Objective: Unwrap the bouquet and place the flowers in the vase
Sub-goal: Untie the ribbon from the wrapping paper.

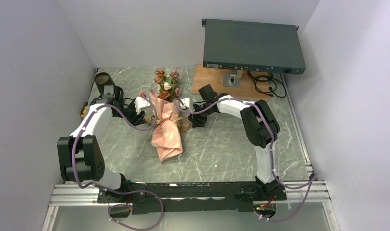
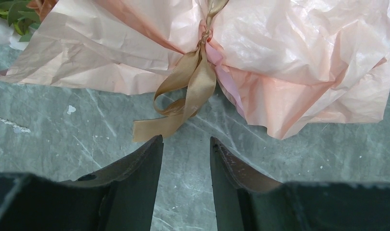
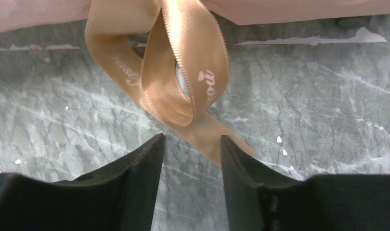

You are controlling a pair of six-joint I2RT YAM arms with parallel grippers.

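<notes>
The bouquet [image 1: 167, 130] lies along the middle of the table in crinkled salmon-pink paper [image 2: 289, 57], tied with a tan ribbon [image 2: 193, 89]. Its flowers [image 1: 167, 82] point to the far side. The black vase [image 1: 105, 82] stands at the back left, behind my left arm. My left gripper [image 1: 141, 103] is at the bouquet's left side; its jaws [image 2: 186, 142] are open and empty, just short of a ribbon tail. My right gripper [image 1: 184, 104] is at the bouquet's right side, also open [image 3: 192, 140]. A ribbon tail [image 3: 207, 134] lies on the table between its fingertips, below the ribbon loop [image 3: 183, 72].
A dark grey rack box [image 1: 253, 45] sits over a wooden board [image 1: 207, 82] at the back right, with black cables [image 1: 266, 84] beside it. Walls close in on the left, back and right. A small yellow object [image 1: 82, 112] lies by the left wall.
</notes>
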